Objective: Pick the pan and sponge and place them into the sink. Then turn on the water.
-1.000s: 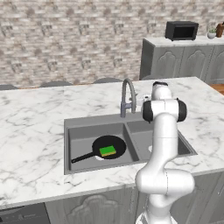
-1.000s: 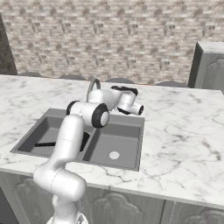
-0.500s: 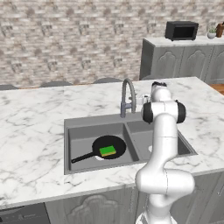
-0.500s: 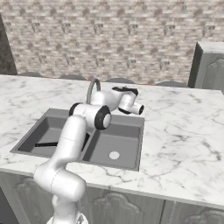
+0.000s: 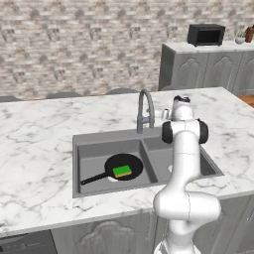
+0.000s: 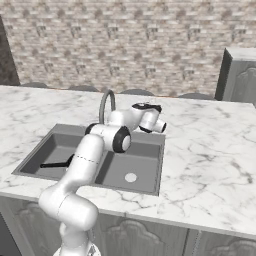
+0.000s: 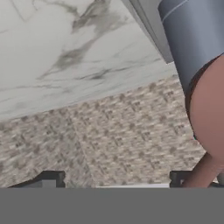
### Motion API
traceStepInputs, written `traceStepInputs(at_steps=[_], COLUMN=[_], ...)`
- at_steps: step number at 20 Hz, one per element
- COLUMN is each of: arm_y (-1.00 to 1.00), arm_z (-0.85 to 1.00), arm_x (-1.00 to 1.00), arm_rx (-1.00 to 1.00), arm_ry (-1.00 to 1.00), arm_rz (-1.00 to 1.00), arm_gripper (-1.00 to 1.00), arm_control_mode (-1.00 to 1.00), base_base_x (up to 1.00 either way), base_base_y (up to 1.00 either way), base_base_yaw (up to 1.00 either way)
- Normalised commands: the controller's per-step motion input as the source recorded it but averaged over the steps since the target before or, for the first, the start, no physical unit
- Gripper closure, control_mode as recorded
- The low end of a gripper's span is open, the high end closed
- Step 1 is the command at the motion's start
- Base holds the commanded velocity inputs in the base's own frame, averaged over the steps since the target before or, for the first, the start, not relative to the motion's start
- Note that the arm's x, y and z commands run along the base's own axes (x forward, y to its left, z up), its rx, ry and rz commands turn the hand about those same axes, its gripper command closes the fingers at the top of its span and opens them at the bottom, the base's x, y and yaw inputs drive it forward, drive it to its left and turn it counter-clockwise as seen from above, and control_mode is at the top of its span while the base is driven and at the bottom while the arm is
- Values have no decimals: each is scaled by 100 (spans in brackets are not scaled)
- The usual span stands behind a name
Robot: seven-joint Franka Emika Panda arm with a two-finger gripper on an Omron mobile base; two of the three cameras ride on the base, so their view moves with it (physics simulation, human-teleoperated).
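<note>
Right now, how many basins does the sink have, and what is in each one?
2. The left basin holds the pan with the sponge on top. The right basin shows only its drain, though the arm hides part of it.

1. A white grey-veined marble countertop (image 5: 44,144) carries a grey rectangular double-basin sink (image 5: 89,149) set into it.
2. A tall arched grey metal faucet (image 5: 144,109) rises from the sink's back rim just behind the sink's divider.
3. A further grey cabinet counter (image 5: 208,64) bears a black microwave (image 5: 205,34).
</note>
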Motion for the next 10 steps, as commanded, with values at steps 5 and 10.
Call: traceStepInputs(at_steps=[5, 10], arm_y=[-45, -41], arm_z=[-11, -19], arm_x=[45, 30], arm_rx=[10, 7], arm_ry=[6, 1], arm_rz=[0, 0], arm_gripper=[100, 100], arm_control_mode=[-100, -100], base_base_x=[0, 0], base_base_y=[0, 0], base_base_yaw=[0, 0])
